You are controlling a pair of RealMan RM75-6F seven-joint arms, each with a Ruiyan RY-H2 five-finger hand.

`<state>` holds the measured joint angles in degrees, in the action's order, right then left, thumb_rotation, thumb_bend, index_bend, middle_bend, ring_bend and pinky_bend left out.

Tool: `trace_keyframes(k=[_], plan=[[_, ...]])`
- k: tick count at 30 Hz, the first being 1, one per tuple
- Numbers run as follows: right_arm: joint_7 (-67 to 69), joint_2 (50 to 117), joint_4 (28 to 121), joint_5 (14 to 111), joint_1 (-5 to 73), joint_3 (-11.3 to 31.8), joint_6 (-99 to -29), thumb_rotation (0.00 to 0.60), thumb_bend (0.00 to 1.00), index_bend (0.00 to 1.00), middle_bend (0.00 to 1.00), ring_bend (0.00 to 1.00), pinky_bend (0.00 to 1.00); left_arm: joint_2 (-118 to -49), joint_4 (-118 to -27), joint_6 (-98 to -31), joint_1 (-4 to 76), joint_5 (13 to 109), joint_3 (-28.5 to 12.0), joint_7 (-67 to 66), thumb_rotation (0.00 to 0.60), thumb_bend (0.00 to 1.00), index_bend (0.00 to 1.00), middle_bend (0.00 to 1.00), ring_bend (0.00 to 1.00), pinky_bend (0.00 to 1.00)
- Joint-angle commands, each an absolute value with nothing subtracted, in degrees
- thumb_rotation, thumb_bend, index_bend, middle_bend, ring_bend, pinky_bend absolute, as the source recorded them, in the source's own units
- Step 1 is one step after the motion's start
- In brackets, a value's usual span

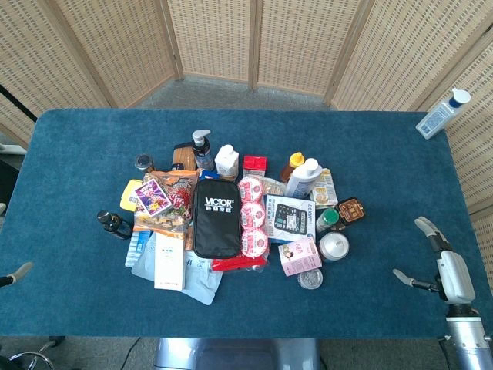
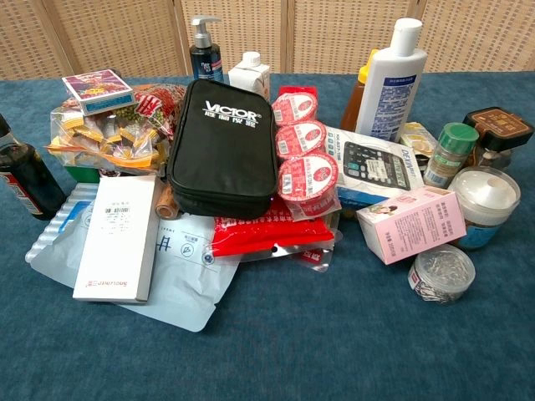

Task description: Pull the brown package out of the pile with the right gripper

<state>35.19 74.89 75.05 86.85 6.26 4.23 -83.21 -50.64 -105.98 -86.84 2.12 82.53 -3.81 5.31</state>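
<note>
Your right hand's fingers (image 1: 427, 228) stand spread with nothing between them, thumb out to the side; the right hand (image 1: 448, 268) hovers over bare table (image 1: 385, 308), well apart from the pile, probably parked there to keep the camera's view of the pile clear; nearest those fingers lie the round white tub (image 1: 333, 247) and the brown-lidded jar (image 1: 350, 210), loose things a sweep could knock; beyond them the black Victor case (image 1: 216, 216) sits on top, pinning its neighbours. What I take to be the brown package (image 1: 183, 157) lies far from your fingers, on the pile's far left corner, wedged beside the pump bottle (image 1: 202, 148); the chest view doesn't show it. Of your left hand (image 1: 17, 274) only a tip shows at the table's edge; I can't tell how its fingers are set.
</note>
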Motion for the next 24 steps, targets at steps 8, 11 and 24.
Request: trace_keyframes(k=[8,11,24], plan=[[37.44,75.33,75.33,86.8,7.39,4.84,-82.2,0.6,0.0,0.09,0.07,0.11,0.16,-50.27,-105.87,-87.47,1.64,82.56,-3.79,6.13,0.6,0.0,0.0,0.0,0.0,0.0],[38.3,75.81,75.43,86.41,8.94,5.89,-80.77,0.6,0.0,0.08,0.07,0.11,0.15,-50.33,-105.86,-87.21,1.79,82.18,-3.96,6.18,0.6,0.0,0.0,0.0,0.0,0.0],[45.78,77.2,71.9,83.27,19.06,8.47,-65.07,0.6,0.0,0.0,0.0,0.0,0.0,-51.0,-105.87,-85.37,2.8,80.16,-4.48,4.14,0.6,0.0,0.0,0.0,0.0,0.0]])
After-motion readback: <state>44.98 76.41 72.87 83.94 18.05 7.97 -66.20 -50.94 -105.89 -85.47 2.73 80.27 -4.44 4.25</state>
